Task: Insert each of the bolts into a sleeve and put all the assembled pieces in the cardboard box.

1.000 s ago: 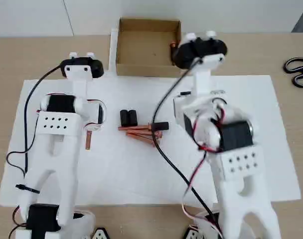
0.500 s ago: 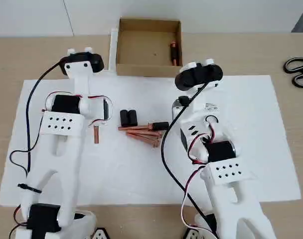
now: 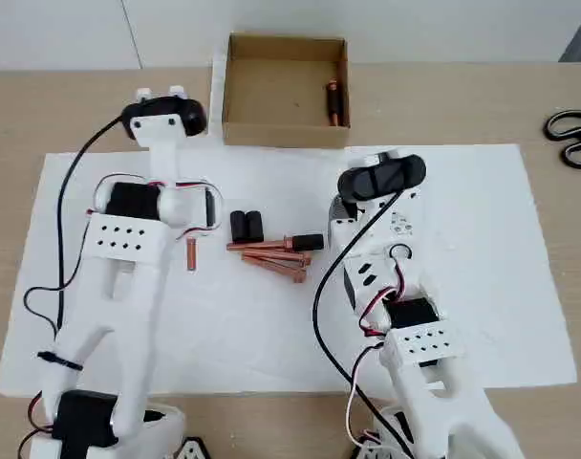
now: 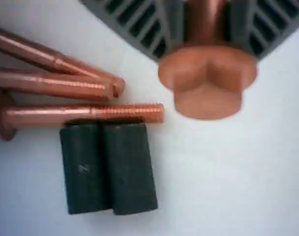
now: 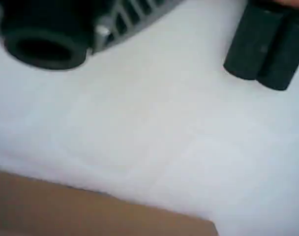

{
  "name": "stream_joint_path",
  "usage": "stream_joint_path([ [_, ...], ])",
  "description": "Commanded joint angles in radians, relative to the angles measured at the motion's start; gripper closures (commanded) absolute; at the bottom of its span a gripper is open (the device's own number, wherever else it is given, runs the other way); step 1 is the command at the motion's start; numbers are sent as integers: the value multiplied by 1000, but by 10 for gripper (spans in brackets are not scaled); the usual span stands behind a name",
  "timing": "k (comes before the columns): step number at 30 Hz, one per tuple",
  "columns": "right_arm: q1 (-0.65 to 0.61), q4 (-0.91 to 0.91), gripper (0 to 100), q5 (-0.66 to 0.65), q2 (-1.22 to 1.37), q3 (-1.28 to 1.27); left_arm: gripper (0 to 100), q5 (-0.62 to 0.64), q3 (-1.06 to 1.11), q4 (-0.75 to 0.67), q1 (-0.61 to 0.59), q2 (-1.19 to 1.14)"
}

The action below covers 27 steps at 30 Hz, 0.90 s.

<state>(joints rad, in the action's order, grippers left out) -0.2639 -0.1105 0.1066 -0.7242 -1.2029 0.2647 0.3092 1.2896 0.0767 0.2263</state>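
The left claw [image 4: 207, 34] was clamped on a copper flanged bolt [image 4: 208, 83], its head pointing away from the claw, over the white paper sheet [image 3: 482, 249]. Just beside it, toward the right claw [image 3: 342, 210], lay 2 black cylindrical sleeves [image 4: 107, 167], touching side by side, with 3 loose copper bolts [image 4: 80, 114] against them. Whether the right claw was apart or together could not be told. Beyond both claws, the brown cardboard box [image 3: 271, 91] held 1 boxed copper bolt [image 3: 333, 100], probably sleeved.

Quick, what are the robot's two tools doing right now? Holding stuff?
Left tool: closed, holding a copper bolt.
Right tool: cannot be told.
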Motion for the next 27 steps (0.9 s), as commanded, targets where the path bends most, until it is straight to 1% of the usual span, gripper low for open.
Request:
stream_joint_path([
  [1, -4, 90, 995, 81, -39, -23, 995, 9, -50, -21, 57, 44],
  [4, -13, 219, 995, 91, -96, -97, 995, 11, -48, -52, 86, 44],
  [8, -22, 389, 995, 86, -220, -259, 995, 78, -10, -138, 89, 44],
  [10, -30, 435, 995, 64, -275, -336, 995, 98, 7, -178, 91, 44],
  [13, -45, 455, 995, -8, -349, -428, 995, 141, 13, -216, 91, 46],
  [15, -50, 463, 995, -29, -400, -473, 995, 161, 13, -241, 107, 51],
  [19, -54, 364, 995, -29, -489, -474, 995, 166, 12, -299, 187, 52],
  [24, -131, 176, 995, -28, -570, -485, 995, 163, 25, -433, 290, 92],
  [27, -150, 82, 995, -26, -619, -486, 995, 160, 74, -486, 345, 124],
])
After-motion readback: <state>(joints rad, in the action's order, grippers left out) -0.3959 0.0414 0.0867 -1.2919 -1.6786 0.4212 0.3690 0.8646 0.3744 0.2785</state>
